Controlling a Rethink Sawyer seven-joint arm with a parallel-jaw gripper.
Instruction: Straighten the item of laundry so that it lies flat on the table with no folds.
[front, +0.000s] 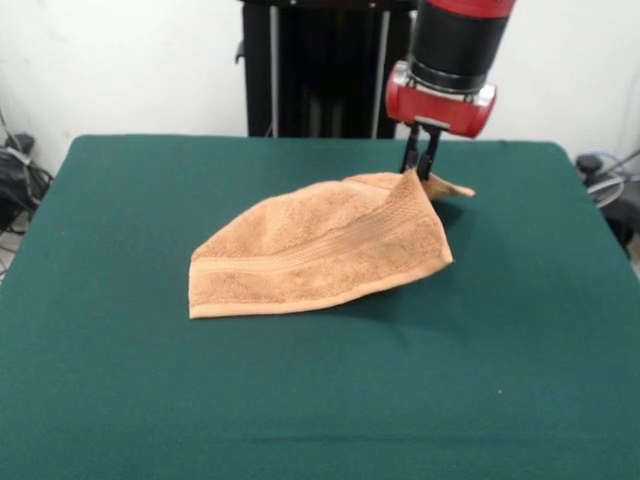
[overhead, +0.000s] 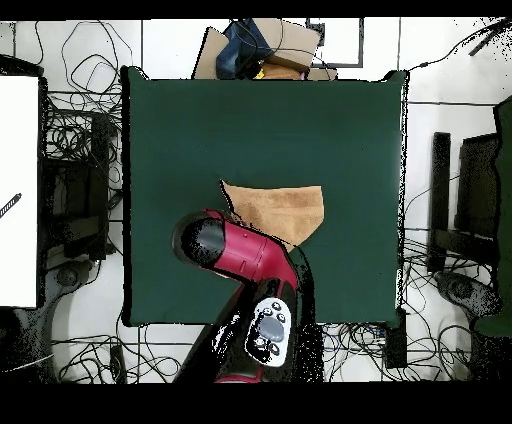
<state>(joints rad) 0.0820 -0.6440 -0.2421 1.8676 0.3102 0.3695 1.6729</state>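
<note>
Gripper (front: 421, 172) pinches towel (front: 320, 255) right edge, lifted w/ fold; next: move edge left over towel to flatten.

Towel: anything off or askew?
Yes. The towel isn't flat: the end effector pinches its right edge up into a peak, with one flap folded behind. The table otherwise looks normal.

On the table (front: 120, 400), the towel (front: 320, 255) is occupying the middle, and the gripper (front: 421, 165) is pinching its raised right edge at 2 o'clock. Bare green cloth is lying open from 3 through 6 to 9 o'clock in the front view.
</note>
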